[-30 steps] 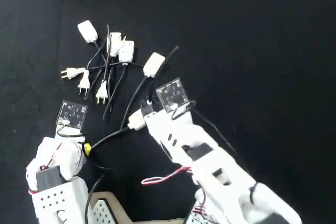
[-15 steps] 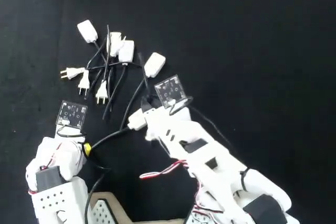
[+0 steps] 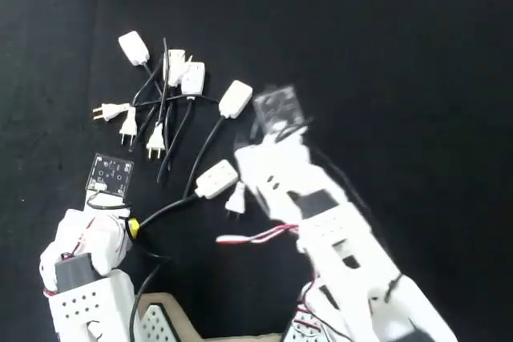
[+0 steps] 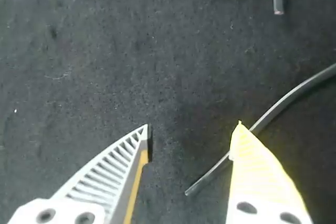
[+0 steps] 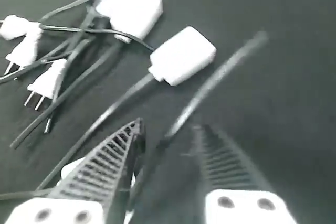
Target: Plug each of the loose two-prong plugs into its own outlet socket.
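High view: loose plug (image 3: 235,199) lies on the bench (image 3: 417,78) just beside a socket (image 3: 216,179), long axis roughly near-far, prongs apparently toward the arms. Right gripper (image 5: 167,125) has its jaws apart and a cord (image 5: 210,85) between them, unclamped. Left gripper (image 4: 191,127) is apart too. Step judged: grasping the plug. Next calls for gripping its body and turning the prongs to the socket.

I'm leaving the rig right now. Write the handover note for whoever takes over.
Left gripper: open, low over the table, holding nothing.
Right gripper: open, astride a black cable.
Things: a tangle of plugs and sockets at the far side. One socket and one loose plug lie side by side mid-table.
Done: no plug looks seated.
Left: every plug needs a socket.
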Robot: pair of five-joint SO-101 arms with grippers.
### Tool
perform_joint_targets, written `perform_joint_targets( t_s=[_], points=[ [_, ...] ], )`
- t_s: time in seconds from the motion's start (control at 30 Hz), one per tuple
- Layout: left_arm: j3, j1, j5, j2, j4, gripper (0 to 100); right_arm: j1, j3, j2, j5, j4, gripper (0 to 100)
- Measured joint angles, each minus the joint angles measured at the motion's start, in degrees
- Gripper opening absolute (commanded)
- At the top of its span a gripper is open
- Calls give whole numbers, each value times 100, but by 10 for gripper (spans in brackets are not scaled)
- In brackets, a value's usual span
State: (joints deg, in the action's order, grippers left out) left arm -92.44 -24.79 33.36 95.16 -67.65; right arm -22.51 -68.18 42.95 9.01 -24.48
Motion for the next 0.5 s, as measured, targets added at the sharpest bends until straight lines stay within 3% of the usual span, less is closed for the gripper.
perform_joint_targets(
  t_s=[0.13,0.27,0.4,0.5],
  points=[
    [0,0,0,0,0,248,88,360,431,712,-1266,273],
    [0,0,0,0,0,248,141,835,343,923,-2119,214],
    [0,0,0,0,0,248,9,1495,-484,985,-3015,219],
    [0,0,0,0,0,248,-176,2242,-1635,1187,-3499,155]
  ],
)
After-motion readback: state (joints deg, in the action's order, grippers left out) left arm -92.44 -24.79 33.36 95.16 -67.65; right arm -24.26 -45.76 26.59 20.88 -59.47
